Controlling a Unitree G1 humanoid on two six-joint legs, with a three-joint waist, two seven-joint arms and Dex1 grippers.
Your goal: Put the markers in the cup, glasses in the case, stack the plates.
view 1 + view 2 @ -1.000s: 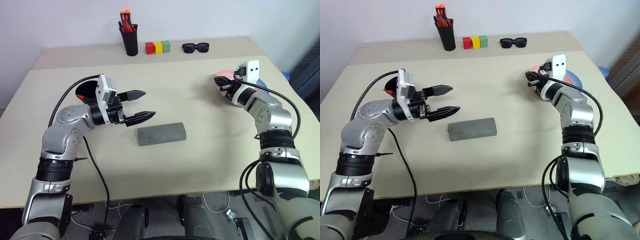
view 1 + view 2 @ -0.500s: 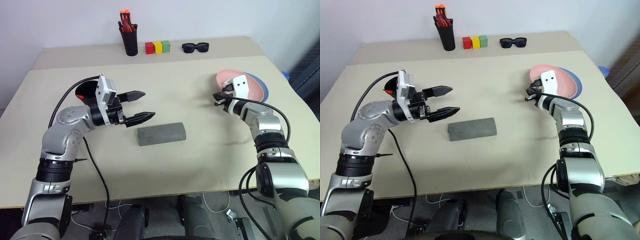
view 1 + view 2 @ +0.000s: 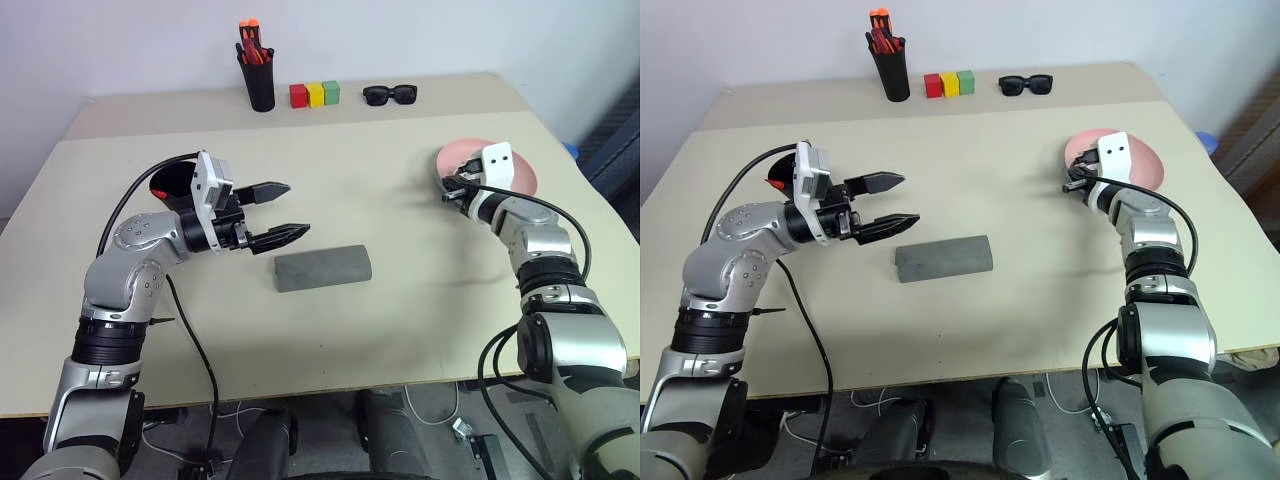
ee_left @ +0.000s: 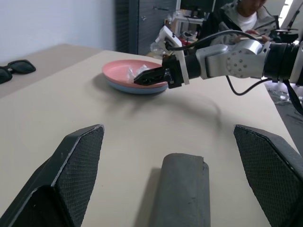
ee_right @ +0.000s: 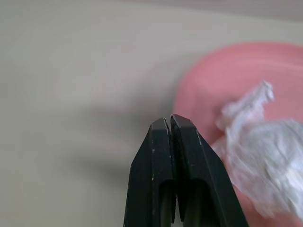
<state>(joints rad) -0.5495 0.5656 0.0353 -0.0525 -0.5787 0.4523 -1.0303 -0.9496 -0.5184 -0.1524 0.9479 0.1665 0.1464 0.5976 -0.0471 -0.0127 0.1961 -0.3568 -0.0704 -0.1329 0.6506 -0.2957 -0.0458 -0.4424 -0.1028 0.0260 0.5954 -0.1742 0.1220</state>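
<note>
Pink plate (image 4: pixel 124 72) tops one blue plate (image 4: pixel 135 88); left gripper (image 3: pixel 283 211) spread, right gripper (image 5: pixel 171 128) pressed together.

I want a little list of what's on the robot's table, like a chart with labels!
plates: pink plate stacked on blue plate, far right of table
on pink plate: crumpled clear wrapper
case: grey case, closed, mid-table
left pincer: open, above the table beside the case, holding nothing
right pincer: shut, empty, at pink plate's near rim
cup: black cup, behind left arm
back of table: pen holder with orange-capped markers, red, yellow, green blocks, black sunglasses
</note>
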